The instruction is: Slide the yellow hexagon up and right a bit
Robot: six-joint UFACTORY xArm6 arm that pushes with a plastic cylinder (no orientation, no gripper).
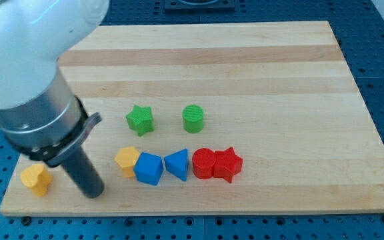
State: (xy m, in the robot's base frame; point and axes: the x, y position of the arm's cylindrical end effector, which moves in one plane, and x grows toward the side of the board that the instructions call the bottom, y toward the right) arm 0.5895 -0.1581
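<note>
No pincer fitted, so no grasp state: my tip (pixel 93 193) is sitting at eight o'clock of yellow hexagon (pixel 127 160), likely lining up an up-right push; hexagon touching blue cube (pixel 149 168).

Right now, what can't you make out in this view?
- My tip: whether it touches the board, unclear.
- Yellow block at the view's left: shape unclear.
- Yellow hexagon: right side hidden by the blue cube.
- Red cylinder: right edge hidden by the red star.
</note>
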